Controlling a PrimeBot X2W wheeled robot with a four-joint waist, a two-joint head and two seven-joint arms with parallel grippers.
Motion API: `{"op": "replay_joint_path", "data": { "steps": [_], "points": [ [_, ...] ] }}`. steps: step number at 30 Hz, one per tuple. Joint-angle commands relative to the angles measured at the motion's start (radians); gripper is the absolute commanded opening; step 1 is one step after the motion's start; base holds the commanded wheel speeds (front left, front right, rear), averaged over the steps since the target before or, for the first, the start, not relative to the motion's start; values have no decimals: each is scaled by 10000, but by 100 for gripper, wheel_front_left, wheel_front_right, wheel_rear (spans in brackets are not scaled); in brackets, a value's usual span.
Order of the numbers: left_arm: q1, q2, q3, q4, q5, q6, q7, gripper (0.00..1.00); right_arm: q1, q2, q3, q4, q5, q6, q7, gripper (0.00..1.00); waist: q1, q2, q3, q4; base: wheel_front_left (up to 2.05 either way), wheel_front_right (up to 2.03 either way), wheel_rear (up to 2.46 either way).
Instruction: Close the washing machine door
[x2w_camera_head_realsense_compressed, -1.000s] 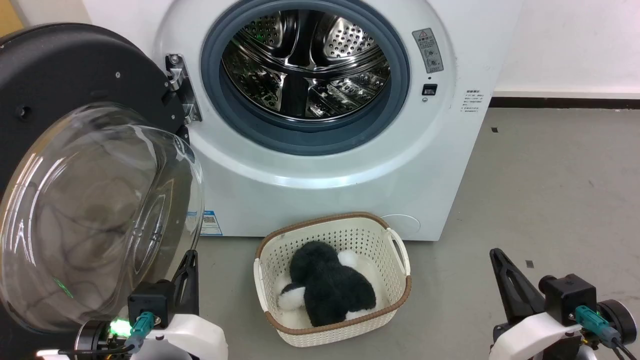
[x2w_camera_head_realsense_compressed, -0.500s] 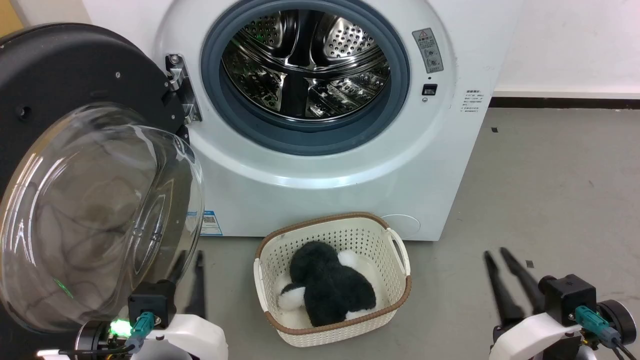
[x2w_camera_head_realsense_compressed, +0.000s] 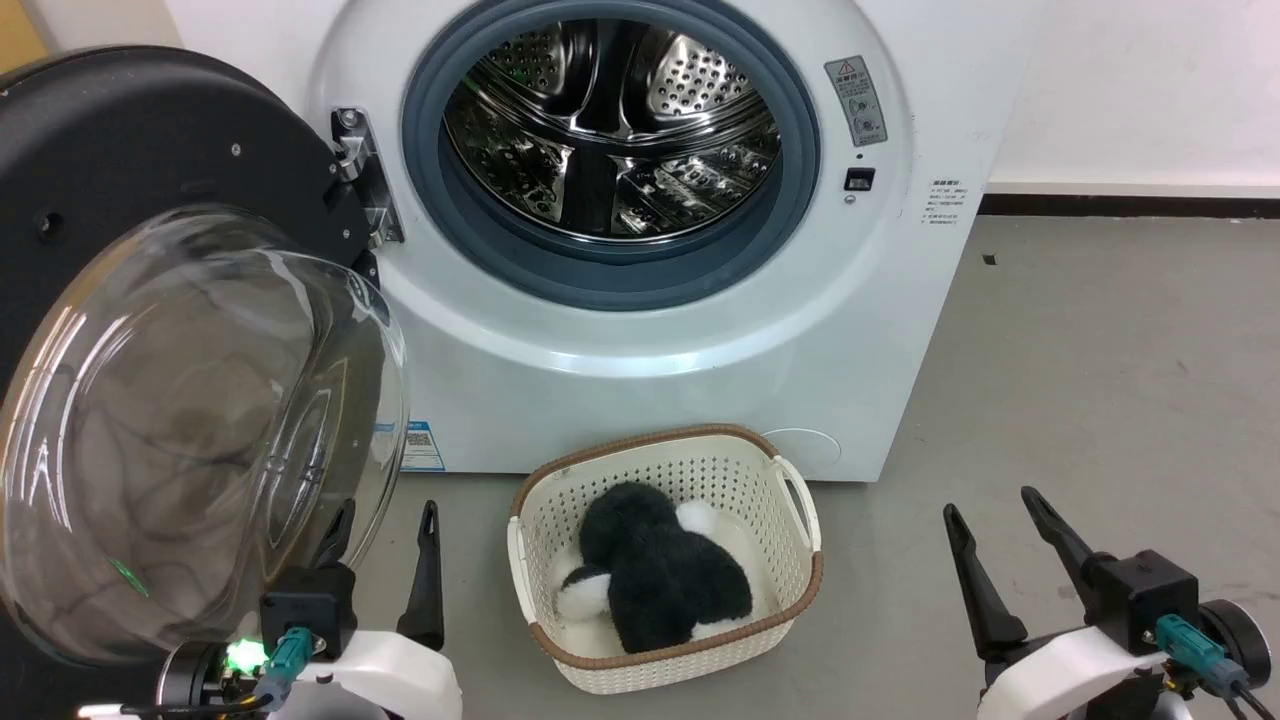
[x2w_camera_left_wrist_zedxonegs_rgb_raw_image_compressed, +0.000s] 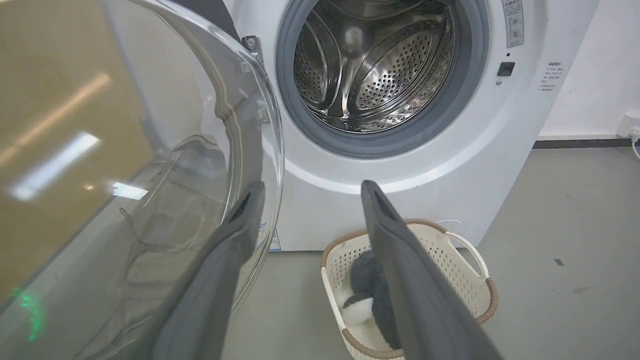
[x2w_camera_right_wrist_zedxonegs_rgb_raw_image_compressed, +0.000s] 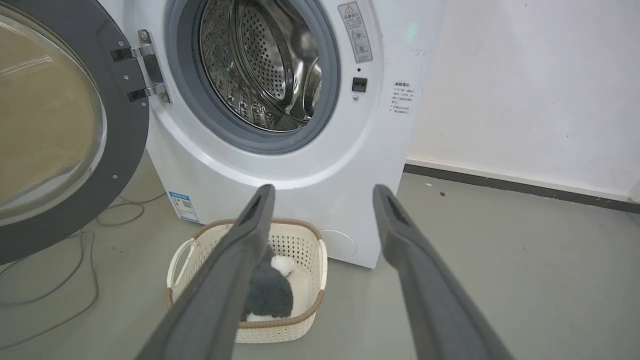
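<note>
Shiny steel drum (x2w_camera_head_realsense_compressed: 610, 130), matt rubber gasket (x2w_camera_head_realsense_compressed: 620, 285), glossy glass door (x2w_camera_head_realsense_compressed: 190, 430), seemingly plastic basket (x2w_camera_head_realsense_compressed: 680, 470), fluffy toy (x2w_camera_head_realsense_compressed: 660, 590)

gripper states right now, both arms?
Left gripper: jaws open, holding nothing.
Right gripper: jaws open, holding nothing.

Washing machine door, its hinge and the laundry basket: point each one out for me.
washing machine door (x2w_camera_head_realsense_compressed: 190, 400), head view, on the clear glass bowl.
hinge (x2w_camera_head_realsense_compressed: 365, 180), head view, on the metal bracket beside the drum opening.
basket (x2w_camera_head_realsense_compressed: 685, 472), head view, on the perforated back wall.
</note>
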Motion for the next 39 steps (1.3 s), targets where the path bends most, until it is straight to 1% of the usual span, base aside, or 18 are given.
{"op": "replay_joint_path", "data": {
  "steps": [1, 16, 39],
  "points": [
    [0, 0, -17, 39, -99, 69, -104, 100, 26, 6, 12, -27, 101, 1, -117, 100, 0, 0, -5, 32, 0, 0, 0],
    [73, 0, -75, 64, -257, 153, -417, 100, 78, 12, 167, 13, 358, 2, -430, 100, 0, 0, -73, 514, 0, 0, 0],
    [227, 0, -117, 97, -409, 237, -898, 100, 170, 21, 443, 157, 858, 3, -910, 100, 0, 0, -209, 1967, 0, 0, 0]
  ]
}}
